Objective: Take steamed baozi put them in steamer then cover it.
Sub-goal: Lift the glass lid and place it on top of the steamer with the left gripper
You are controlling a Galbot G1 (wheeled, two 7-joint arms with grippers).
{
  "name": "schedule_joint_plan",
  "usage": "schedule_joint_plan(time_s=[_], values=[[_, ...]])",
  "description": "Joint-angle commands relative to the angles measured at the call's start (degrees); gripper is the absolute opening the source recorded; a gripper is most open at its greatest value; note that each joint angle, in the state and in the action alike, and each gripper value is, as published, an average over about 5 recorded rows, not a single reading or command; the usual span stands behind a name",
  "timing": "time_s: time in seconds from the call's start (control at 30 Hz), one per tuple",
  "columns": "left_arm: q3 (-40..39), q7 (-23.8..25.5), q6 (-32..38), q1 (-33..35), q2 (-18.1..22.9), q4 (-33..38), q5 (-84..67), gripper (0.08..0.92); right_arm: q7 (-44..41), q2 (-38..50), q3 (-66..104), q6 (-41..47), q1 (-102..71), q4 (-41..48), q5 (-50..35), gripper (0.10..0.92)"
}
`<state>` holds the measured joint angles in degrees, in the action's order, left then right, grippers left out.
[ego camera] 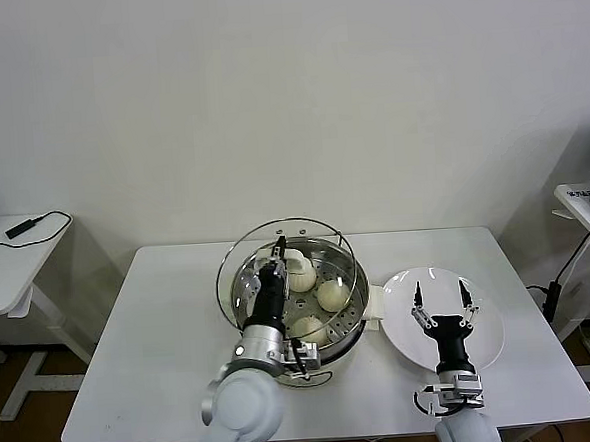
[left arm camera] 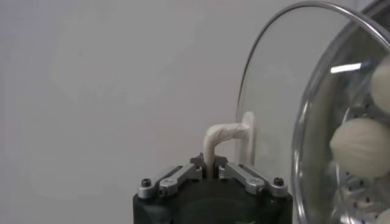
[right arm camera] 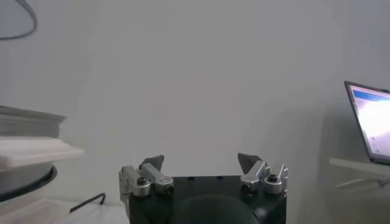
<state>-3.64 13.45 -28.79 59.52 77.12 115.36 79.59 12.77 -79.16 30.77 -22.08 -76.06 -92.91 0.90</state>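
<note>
the buns (ego camera: pixel 318 300) already sit inside the steamer (ego camera: pixel 354 330), which stands at the middle of the white table (ego camera: pixel 143 360); three pale domes show through the glass in the head view, and whether a fourth lies behind the arm cannot be told. so the loading looks done, and the step in hand is the covering. the lid (ego camera: pixel 328 239) is in the air over the pot, held about level with its handle up, its rim overlapping the steamer's rim but not seated on it. the left gripper (left arm camera: pixel 212 172) is clenched on the lid's white handle (left arm camera: pixel 226 135), the handle's bent stem running down between the closed fingers in the left wrist view.

the next move, as i judge it, calls for centring the lid over the pot, lowering it until the metal edge rests all the way round, and only then letting go. a tilted drop could leave it cocked on one side.

the right gripper (ego camera: pixel 440 298) hangs released, fingers spread wide, over the bare white plate (ego camera: pixel 483 345) just beside the steamer, holding nothing.
</note>
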Motion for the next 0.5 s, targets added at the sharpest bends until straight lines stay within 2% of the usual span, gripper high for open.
schedule_joint_plan(time_s=[0.03, 0.5], values=[[-3.17, 1.83, -1.41, -1.85, 2.42, -5.01, 4.71, 0.196, -0.06, -0.14, 0.24, 0.3, 0.1, 0.33, -0.08, 0.823], [-3.9, 1.5, -1.26, -1.83, 3.35, -7.71, 6.48, 0.196, -0.1, -0.1, 0.78, 0.52, 0.17, 0.58, -0.27, 0.823]])
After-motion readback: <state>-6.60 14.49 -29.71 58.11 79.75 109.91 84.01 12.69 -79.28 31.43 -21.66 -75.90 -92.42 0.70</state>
